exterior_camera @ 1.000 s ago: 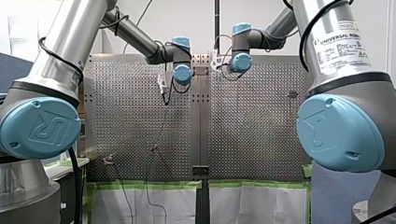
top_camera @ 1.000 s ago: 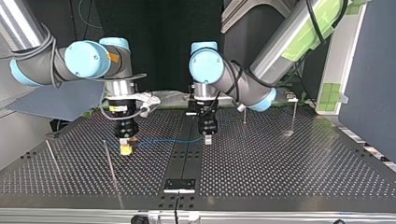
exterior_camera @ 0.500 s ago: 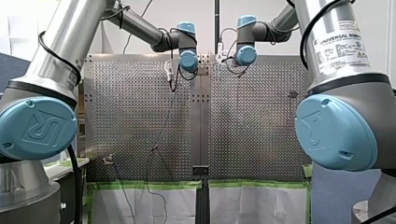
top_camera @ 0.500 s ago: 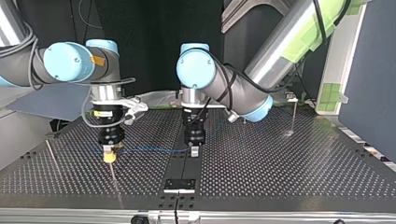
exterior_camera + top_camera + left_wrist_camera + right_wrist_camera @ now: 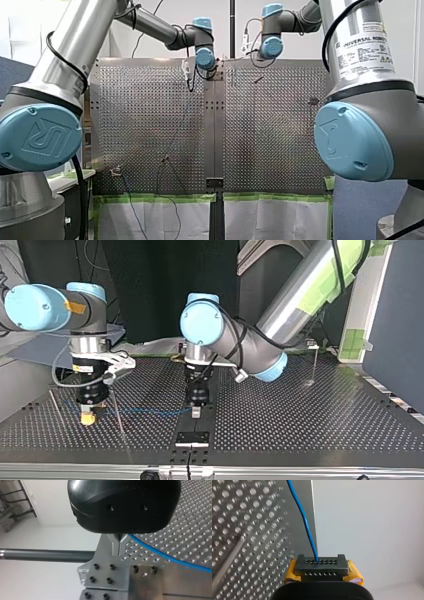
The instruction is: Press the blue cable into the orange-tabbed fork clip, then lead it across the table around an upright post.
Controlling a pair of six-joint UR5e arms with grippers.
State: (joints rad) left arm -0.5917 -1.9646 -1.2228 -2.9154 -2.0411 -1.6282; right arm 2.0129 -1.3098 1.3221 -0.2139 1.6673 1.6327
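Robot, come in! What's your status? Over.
My left gripper shut on blue cable and my right gripper on the orange-tabbed clip it runs into. Cable stretched between them. Thin upright post at mid-span.

Front view looks out from behind me toward the perforated table (image 5: 150, 125); top view faces me from across it, low (sides crossed). Both my wrist views sit close, sharing the blue cable (image 5: 160, 553).

green tape (image 5: 150, 198) edges the perforated table (image 5: 300, 410), with a white sheet (image 5: 270, 220) hanging below it.

Perforated table (image 5: 300, 410) carries thin upright posts (image 5: 118, 412).
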